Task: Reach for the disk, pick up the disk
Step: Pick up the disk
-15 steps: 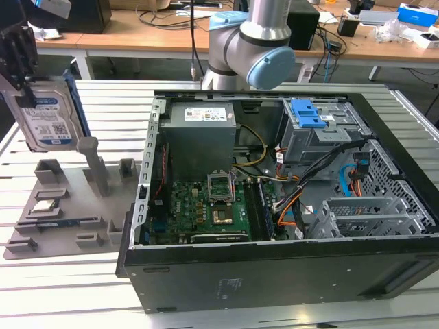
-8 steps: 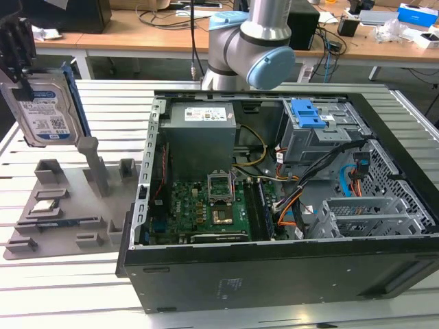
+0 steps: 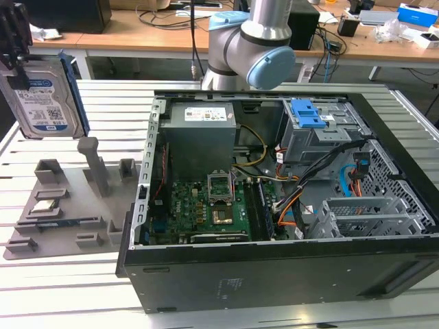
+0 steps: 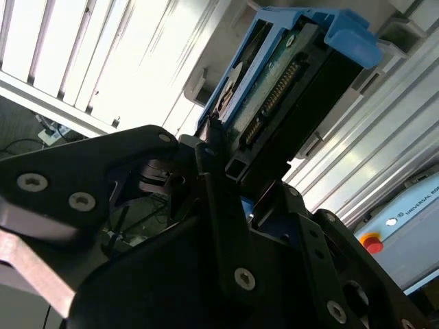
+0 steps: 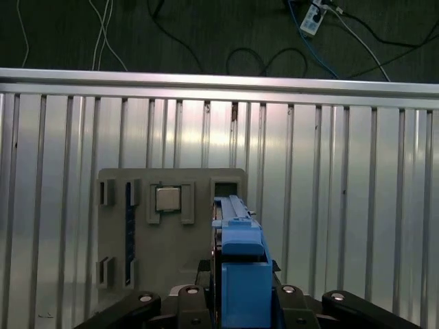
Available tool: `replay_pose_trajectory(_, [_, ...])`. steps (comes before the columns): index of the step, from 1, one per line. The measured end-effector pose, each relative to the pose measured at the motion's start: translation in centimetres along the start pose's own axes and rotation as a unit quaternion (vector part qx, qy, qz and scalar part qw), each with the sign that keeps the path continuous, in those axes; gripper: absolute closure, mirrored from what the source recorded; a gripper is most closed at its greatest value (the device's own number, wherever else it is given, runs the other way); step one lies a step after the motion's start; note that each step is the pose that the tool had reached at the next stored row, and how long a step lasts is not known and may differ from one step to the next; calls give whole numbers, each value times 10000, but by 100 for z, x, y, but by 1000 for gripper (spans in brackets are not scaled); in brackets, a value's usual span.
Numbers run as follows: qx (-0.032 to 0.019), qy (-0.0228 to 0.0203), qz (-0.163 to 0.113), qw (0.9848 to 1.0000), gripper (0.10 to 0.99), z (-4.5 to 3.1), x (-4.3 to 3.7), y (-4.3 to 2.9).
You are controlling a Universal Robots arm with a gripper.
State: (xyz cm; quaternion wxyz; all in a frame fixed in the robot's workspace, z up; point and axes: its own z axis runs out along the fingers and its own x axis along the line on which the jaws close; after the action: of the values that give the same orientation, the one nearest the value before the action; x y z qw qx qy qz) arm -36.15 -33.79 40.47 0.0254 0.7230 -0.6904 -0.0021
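Note:
The disk (image 3: 42, 96) is a silver-grey hard drive with a white-and-blue label and a blue bracket along its edges. It hangs upright on edge at the exterior view's far left, clear above the grey fixture tray (image 3: 68, 205). My black gripper (image 3: 15, 63) is shut on its upper end. In the second wrist view the fingers (image 4: 209, 164) clamp the disk (image 4: 281, 82) on both sides, with its connector edge showing. In the first wrist view the blue bracket (image 5: 241, 267) sits between the jaws of the gripper (image 5: 236, 296), above the tray (image 5: 171, 226).
An open computer case (image 3: 274, 274) lies on the slatted metal table (image 3: 62, 295), with a grey power supply (image 3: 199, 137) and a motherboard (image 3: 206, 205) inside. The arm's base (image 3: 247, 41) stands behind the case. The tray holds a processor (image 5: 169, 199) and a memory stick (image 3: 55, 223).

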Motion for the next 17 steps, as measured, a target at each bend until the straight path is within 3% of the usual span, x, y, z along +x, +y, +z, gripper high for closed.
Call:
replay_pose_trajectory(8, [0, 0, 0, 10000, 718, -130, 0, -10])
replay_pose_trajectory(17, [0, 0, 0, 10000, 718, -328, 1, -25])
